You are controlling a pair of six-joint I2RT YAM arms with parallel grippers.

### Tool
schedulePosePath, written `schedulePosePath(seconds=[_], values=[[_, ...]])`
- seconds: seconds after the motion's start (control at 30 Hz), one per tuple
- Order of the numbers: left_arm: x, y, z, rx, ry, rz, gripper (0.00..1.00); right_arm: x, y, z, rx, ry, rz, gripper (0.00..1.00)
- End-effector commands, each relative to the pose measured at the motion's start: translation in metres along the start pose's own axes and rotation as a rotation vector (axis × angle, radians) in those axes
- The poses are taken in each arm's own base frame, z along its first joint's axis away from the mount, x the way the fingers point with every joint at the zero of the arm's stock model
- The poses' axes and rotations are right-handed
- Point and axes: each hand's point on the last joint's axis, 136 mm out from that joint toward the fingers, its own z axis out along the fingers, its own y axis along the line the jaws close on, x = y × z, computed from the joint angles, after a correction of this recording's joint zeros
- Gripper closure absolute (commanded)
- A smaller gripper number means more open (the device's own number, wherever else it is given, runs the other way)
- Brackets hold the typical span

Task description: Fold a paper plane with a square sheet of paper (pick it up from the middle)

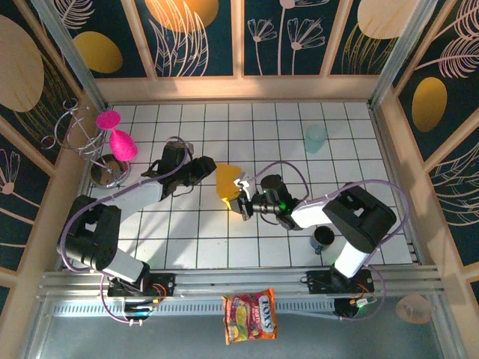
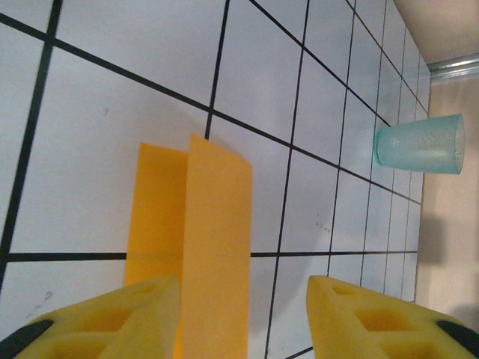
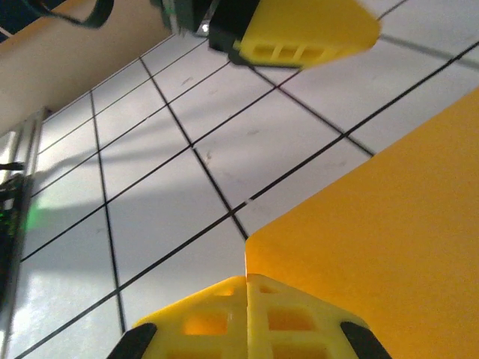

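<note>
The square sheet of paper (image 1: 227,182) is orange-yellow, folded lengthwise, and held up off the white tiles mid-table. My right gripper (image 1: 241,200) is shut on its near edge; in the right wrist view the fingertips (image 3: 247,299) meet on the paper's corner (image 3: 374,247). My left gripper (image 1: 209,170) is at the paper's left side and is open. In the left wrist view the folded paper (image 2: 202,239) stands between the fingers, close against the left finger (image 2: 112,318) and well apart from the right one. A paper plane is out of view.
A teal cup (image 1: 315,137) stands at the back right, also in the left wrist view (image 2: 419,143). A wire rack (image 1: 82,131) with a pink goblet (image 1: 120,142) is at the left wall. A dark cup (image 1: 323,238) sits by the right arm. A snack packet (image 1: 250,315) lies at the front.
</note>
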Motion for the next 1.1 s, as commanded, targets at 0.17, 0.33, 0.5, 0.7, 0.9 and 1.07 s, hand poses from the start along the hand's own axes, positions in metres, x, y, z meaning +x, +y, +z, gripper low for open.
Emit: schedulePosePath(seconds=[0.17, 0.33, 0.5, 0.7, 0.9, 1.07], values=[[0.009, -0.004, 0.052, -0.081, 0.123, 0.132, 0.68, 0.005, 0.006, 0.000, -0.116, -0.015, 0.135, 1.00], [0.020, 0.008, 0.079, -0.155, 0.192, 0.176, 0.79, 0.006, -0.004, -0.002, -0.116, -0.026, 0.216, 1.00], [0.029, 0.037, 0.093, -0.267, 0.240, 0.190, 0.86, 0.008, -0.014, -0.004, -0.108, -0.030, 0.293, 1.00], [0.036, 0.055, 0.100, -0.329, 0.273, 0.204, 0.88, 0.012, -0.029, -0.003, -0.031, -0.017, 0.348, 1.00], [0.041, 0.069, 0.105, -0.375, 0.292, 0.212, 0.91, 0.016, -0.054, -0.007, 0.119, -0.011, 0.383, 1.00], [0.042, 0.071, 0.105, -0.382, 0.296, 0.219, 0.92, 0.018, -0.069, -0.009, 0.200, -0.007, 0.395, 1.00]])
